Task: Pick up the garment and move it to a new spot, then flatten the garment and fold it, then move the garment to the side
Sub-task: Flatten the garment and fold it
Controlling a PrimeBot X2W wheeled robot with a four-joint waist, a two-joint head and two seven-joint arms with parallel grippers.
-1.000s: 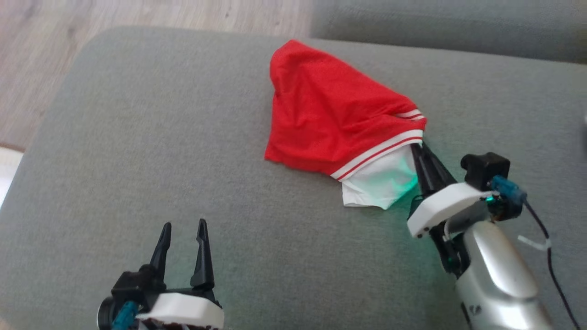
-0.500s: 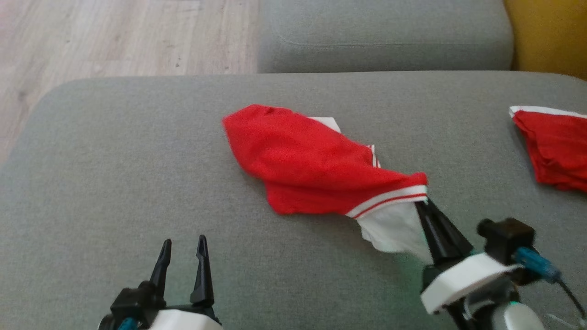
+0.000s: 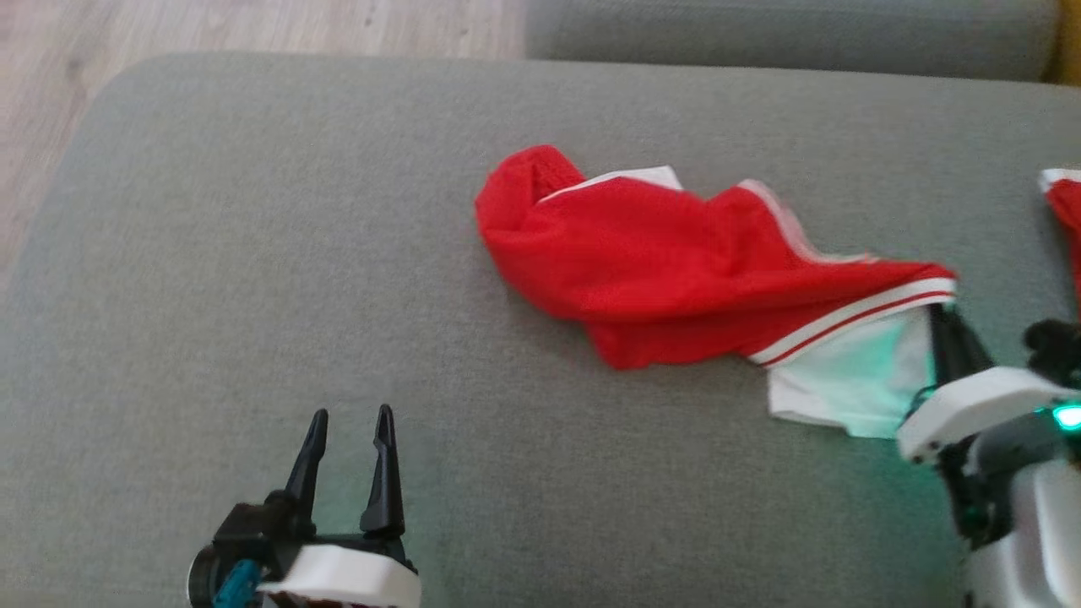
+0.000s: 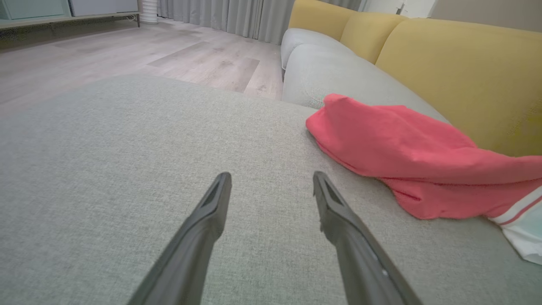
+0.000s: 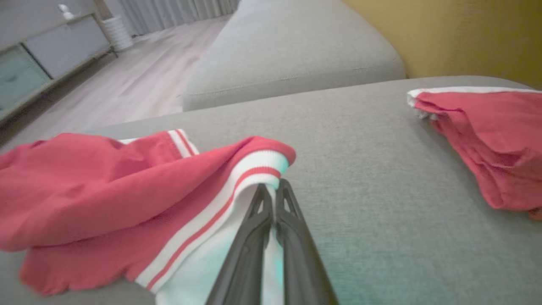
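Head view looks down on a wide grey sofa cushion (image 3: 253,253). A red garment (image 3: 676,262) with white and red striped trim lies crumpled on it, a little right of the middle, drawn out long towards the right. At its near right corner a white inner layer shows, tinted green by a light on the right arm.

The right end effector (image 3: 942,325) is at that corner, close to the right edge of the scene. Its two dark fingers are pressed together, pinching the cloth just under the striped band. Right wrist view shows the same grip up close: the fingers meet with white fabric caught between them, and the striped band drapes over their tips.

The left end effector (image 3: 351,412) is at the near left, well apart from the red garment. Its fingers stand wide apart, point towards the far side and hold nothing. Whether it touches the cushion cannot be told.

A second red garment (image 3: 1066,219) with a white edge lies at the far right of the cushion, apart from the first. Beyond the cushion's far left corner is pale wooden floor (image 3: 211,25), and a second grey cushion (image 3: 760,34) lies along the far side. Left wrist view shows a yellow backrest (image 4: 444,72) behind the cushions
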